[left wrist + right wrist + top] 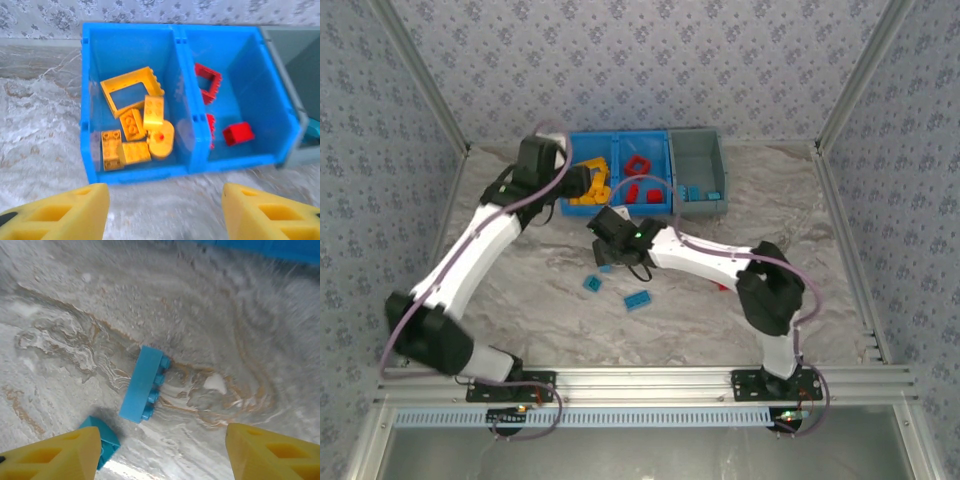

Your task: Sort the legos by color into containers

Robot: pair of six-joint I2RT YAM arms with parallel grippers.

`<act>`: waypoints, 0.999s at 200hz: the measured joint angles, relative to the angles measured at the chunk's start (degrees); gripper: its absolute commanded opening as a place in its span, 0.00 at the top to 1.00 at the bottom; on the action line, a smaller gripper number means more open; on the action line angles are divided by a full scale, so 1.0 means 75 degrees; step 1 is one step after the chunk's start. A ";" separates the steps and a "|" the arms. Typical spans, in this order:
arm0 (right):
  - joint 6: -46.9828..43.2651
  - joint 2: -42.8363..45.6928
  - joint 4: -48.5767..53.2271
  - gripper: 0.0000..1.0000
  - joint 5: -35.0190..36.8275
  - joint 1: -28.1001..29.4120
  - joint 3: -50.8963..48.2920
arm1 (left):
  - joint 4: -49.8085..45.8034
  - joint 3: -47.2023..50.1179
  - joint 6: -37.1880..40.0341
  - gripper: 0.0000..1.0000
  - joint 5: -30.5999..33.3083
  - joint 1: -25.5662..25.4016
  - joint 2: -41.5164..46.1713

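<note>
Spread-fingered and empty, left gripper (165,212) faces the containers (140,175); right gripper (162,455) hovers over apparently two blue legos (144,385).

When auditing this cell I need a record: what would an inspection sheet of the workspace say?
Surface: marbled table, no spills seen.
Job's things: yellow legos in left blue bin; red legos in middle blue bin; blue legos in grey bin; three loose blue legos on the table.
Clutter: nothing seen.
Grippers: left gripper open, empty, facing the bins; right gripper open, empty, above the loose legos.
Cables: purple cable along each arm.
Surroundings: patterned walls, aluminium frame.
</note>
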State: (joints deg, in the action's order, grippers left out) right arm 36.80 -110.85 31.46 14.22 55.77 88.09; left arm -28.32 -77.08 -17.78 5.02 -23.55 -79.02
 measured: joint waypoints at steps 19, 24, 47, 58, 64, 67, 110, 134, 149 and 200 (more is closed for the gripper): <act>0.0361 -0.0638 0.0271 0.30 -0.0137 0.0003 0.0507 | 0.0032 0.1186 -0.0198 0.32 -0.0035 -0.0219 0.1422; 0.0428 -0.0778 0.0300 0.30 -0.0189 0.0003 0.0609 | 0.0020 0.1495 -0.0259 0.32 -0.0099 -0.0242 0.1792; 0.0685 -0.1285 0.0504 0.32 -0.0373 -0.0020 0.0979 | -0.0085 0.2751 -0.0536 0.29 -0.0417 -0.0248 0.3360; 0.0796 -0.1536 0.0583 0.34 -0.0475 -0.0050 0.1221 | -0.0184 0.3206 -0.0656 0.28 -0.0664 -0.0265 0.3987; 0.0839 -0.1664 0.0618 0.36 -0.0527 -0.0073 0.1370 | -0.0271 0.3410 -0.0711 0.27 -0.0822 -0.0277 0.4313; 0.0854 -0.1728 0.0624 0.36 -0.0542 -0.0085 0.1440 | -0.0318 0.3512 -0.0743 0.27 -0.0895 -0.0277 0.4462; 0.1174 -0.2288 0.0676 0.51 -0.0775 -0.0280 0.1967 | -0.1352 0.4258 -0.0991 0.27 -0.1661 -0.0277 0.6143; 0.1259 -0.2460 0.0758 0.61 -0.0822 -0.0353 0.2078 | -0.1874 0.4307 -0.1128 0.25 -0.1833 -0.0277 0.6580; 0.1300 -0.2483 0.0813 0.68 -0.0819 -0.0373 0.2098 | -0.2017 0.4307 -0.1195 0.25 -0.1894 -0.0277 0.6650; 0.1335 -0.2092 0.0863 0.78 -0.0522 -0.0379 0.1693 | -0.1999 0.4316 -0.1338 0.26 -0.2171 -0.0277 0.6210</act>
State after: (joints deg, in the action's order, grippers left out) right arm 46.81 -126.54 37.93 10.31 52.93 100.79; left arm -43.31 -44.71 -27.81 -11.27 -25.63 -32.45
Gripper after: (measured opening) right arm 0.250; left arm 0.745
